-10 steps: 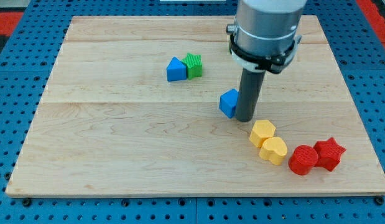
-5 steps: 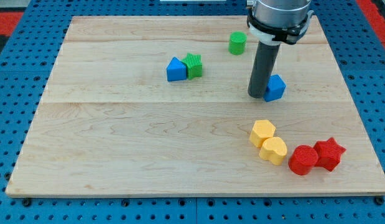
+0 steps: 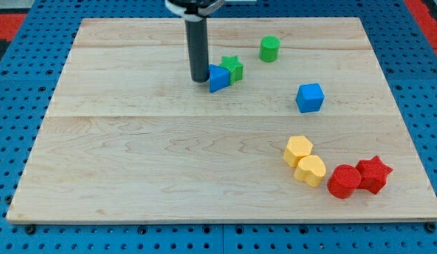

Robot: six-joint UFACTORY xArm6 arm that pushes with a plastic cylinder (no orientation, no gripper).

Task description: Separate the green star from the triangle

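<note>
The green star (image 3: 234, 68) lies at the upper middle of the wooden board (image 3: 133, 162), touching the right side of the blue triangle (image 3: 218, 77). My tip (image 3: 200, 79) stands just left of the blue triangle, against its left edge. The rod rises from there to the view's top.
A green cylinder (image 3: 270, 49) sits up and right of the star. A blue cube (image 3: 310, 97) lies at the right middle. At the lower right are a yellow hexagon (image 3: 298, 150), a yellow heart (image 3: 310, 170), a red cylinder (image 3: 343, 181) and a red star (image 3: 374, 174).
My tip moved from beside the blue cube at the right to the triangle's left side. The triangle and green star have slid a little to the right together.
</note>
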